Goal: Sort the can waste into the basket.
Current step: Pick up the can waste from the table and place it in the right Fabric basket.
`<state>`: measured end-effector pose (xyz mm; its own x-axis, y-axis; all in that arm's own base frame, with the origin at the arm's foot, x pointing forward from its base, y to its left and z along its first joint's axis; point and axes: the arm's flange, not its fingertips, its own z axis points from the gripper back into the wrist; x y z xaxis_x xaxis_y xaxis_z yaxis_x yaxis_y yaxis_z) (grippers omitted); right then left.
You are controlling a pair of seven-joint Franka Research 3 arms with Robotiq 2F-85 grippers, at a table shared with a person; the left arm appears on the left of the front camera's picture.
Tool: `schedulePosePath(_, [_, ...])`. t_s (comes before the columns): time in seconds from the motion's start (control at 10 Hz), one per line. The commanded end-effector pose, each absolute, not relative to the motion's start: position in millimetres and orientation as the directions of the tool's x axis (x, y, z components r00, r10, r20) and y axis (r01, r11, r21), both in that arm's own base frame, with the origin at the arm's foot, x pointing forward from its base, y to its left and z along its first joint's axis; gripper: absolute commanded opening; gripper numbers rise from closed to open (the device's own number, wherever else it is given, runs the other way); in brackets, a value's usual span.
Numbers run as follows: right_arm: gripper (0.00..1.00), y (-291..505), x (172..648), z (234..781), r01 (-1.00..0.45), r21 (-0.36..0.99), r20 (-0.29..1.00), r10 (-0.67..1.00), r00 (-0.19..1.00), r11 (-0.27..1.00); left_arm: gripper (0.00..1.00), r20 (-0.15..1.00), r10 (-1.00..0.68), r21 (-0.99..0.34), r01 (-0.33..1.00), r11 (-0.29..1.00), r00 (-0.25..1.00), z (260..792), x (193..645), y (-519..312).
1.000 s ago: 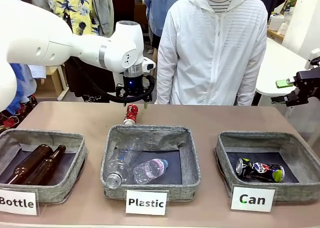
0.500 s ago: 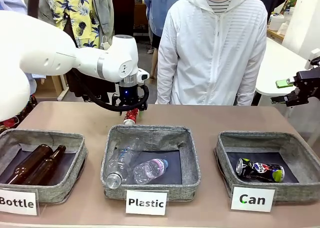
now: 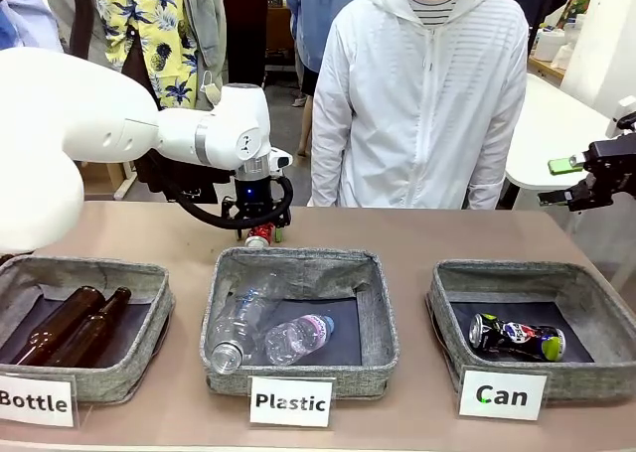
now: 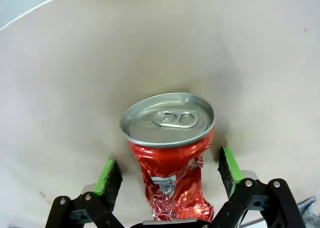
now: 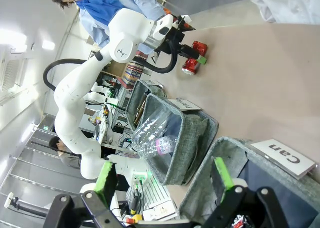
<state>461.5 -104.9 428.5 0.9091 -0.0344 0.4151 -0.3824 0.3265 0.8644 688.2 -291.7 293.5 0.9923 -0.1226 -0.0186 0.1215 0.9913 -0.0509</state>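
Left gripper [image 4: 167, 170] wide around red can [image 4: 172, 158], pads not touching.
I read "Can" on the right basket [image 3: 447, 308]; dark can [image 3: 517, 337] inside. Red can near table's [image 3: 477, 243] far edge. Right gripper [image 3: 562, 179] open, empty.

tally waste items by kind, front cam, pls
Cans: 2, the red can on the table and the dark can in the Can basket
Plastic bottles: 2
Brown glass bottles: 2
Total: 6

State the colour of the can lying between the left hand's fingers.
Red, with a silver top; clearest in the left wrist view.
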Motion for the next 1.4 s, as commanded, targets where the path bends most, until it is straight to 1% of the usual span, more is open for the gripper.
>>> schedulePosePath(0.0, [1.00, -106.6, 461.2, 430.5, -0.402, 0.858, 0.432, -0.025, 0.902, 0.321, 1.00, -0.035, -0.148, -0.080, 0.145, 0.986, 0.988, 297.9, 696.0, -292.6])
schedulePosePath(0.1, [1.00, -106.6, 461.2, 430.5, -0.402, 0.858, 0.432, -0.025, 0.902, 0.321, 1.00, -0.023, -0.127, -0.080, 0.124, 0.989, 0.992, 299.2, 695.5, -292.4])
schedulePosePath(0.2, [1.00, -106.6, 461.2, 430.5, -0.402, 0.858, 0.432, -0.025, 0.902, 0.321, 0.40, -0.019, -0.146, -0.074, 0.144, 0.987, 0.989, 299.9, 695.8, -292.4])
schedulePosePath(0.3, [1.00, -106.6, 461.2, 430.5, -0.402, 0.858, 0.432, -0.025, 0.902, 0.321, 0.40, -0.006, -0.151, -0.075, 0.150, 0.986, 0.989, 300.2, 696.1, -292.3])
schedulePosePath(0.4, [1.00, -106.6, 461.2, 430.5, -0.402, 0.858, 0.432, -0.025, 0.902, 0.321, 0.00, 0.004, -0.154, -0.075, 0.154, 0.985, 0.988, 299.7, 695.5, -293.2])
schedulePosePath(0.5, [1.00, -106.6, 461.2, 430.5, -0.402, 0.858, 0.432, -0.025, 0.902, 0.321, 0.35, 0.008, -0.150, -0.062, 0.150, 0.987, 0.989, 299.3, 696.2, -293.8])
schedulePosePath(0.6, [1.00, -106.6, 461.2, 430.5, -0.402, 0.858, 0.432, -0.025, 0.902, 0.321, 0.00, 0.005, -0.154, -0.063, 0.154, 0.986, 0.988, 298.8, 697.1, -294.1])
schedulePosePath(1.0, [1.00, -106.6, 461.2, 430.5, -0.402, 0.858, 0.432, -0.025, 0.902, 0.321, 0.00, 0.028, -0.108, -0.026, 0.109, 0.994, 0.994, 301.6, 688.3, -297.4])
schedulePosePath(1.1, [1.00, -106.6, 461.2, 430.5, -0.402, 0.858, 0.432, -0.025, 0.902, 0.321, 0.00, 0.041, -0.078, -0.034, 0.079, 0.996, 0.996, 314.1, 676.0, -298.2])
schedulePosePath(1.3, [1.00, -106.6, 461.2, 430.5, -0.402, 0.858, 0.432, -0.025, 0.902, 0.321, 0.00, 0.109, -0.034, -0.092, 0.044, 0.995, 0.993, 357.4, 633.1, -291.7])
